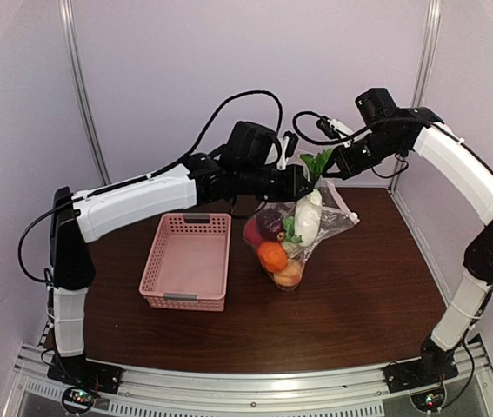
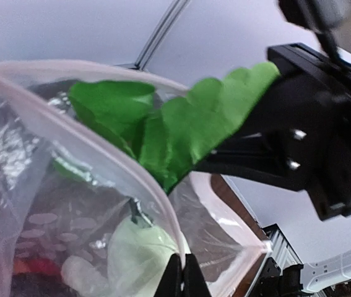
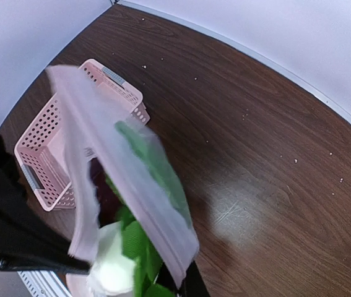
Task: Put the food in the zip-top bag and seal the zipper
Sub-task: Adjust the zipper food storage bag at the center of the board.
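Holds the zip-top bag [image 1: 303,234] upright over the table [image 1: 376,287] with food [image 1: 273,255] inside, left gripper [image 2: 183,275] and right gripper [image 3: 184,284] each pinched shut on its mouth. Risks a jammed zipper [image 3: 163,229] (thanks to radish leaves [image 1: 317,162] poking out past it), or a slipped rim and spill.

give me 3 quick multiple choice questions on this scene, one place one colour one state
1. In the top view, the pink lattice plastic basket sits where from the clear polka-dot zip-top bag? A left B right C underneath
2. The toy leaves poking from the bag's mouth are: A red B green C yellow
3. The bag is: A lying flat B inside the basket C held upright by both hands
Answers: A, the basket stands left of the bag; B, the leaves are green; C, left hand and right hand each pinch its rim.
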